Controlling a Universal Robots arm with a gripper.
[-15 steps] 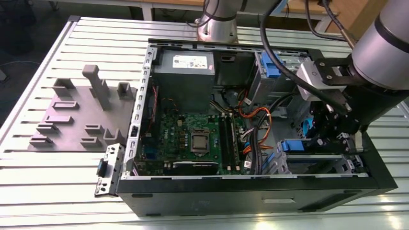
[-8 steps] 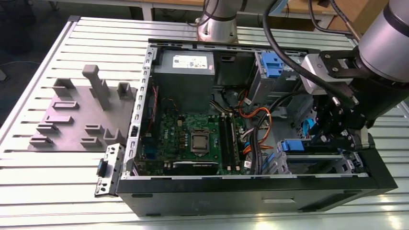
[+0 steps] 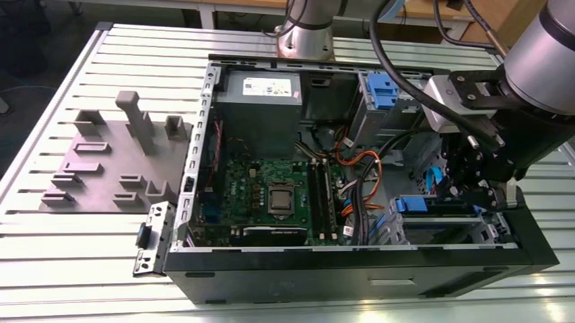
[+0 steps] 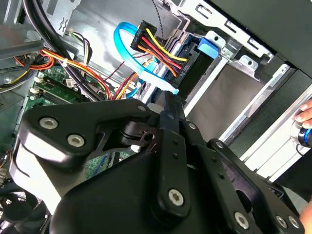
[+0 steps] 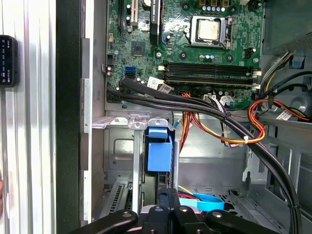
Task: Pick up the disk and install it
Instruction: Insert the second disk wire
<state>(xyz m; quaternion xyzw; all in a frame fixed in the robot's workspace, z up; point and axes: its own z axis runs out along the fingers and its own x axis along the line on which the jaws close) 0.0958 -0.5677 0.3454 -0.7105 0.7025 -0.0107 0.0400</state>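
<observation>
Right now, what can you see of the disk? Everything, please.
The disk sits edge-on in the metal drive cage at a corner of the computer case, toward the exterior view's right. Mostly its blue plastic carrier shows: a glossy tab at the exposed end, with a thin dark body between the cage rails. Its label is hidden. The claw hangs close beside it; contact cannot be judged. Coloured cables run nearby; whether any is plugged in is unclear.
</observation>
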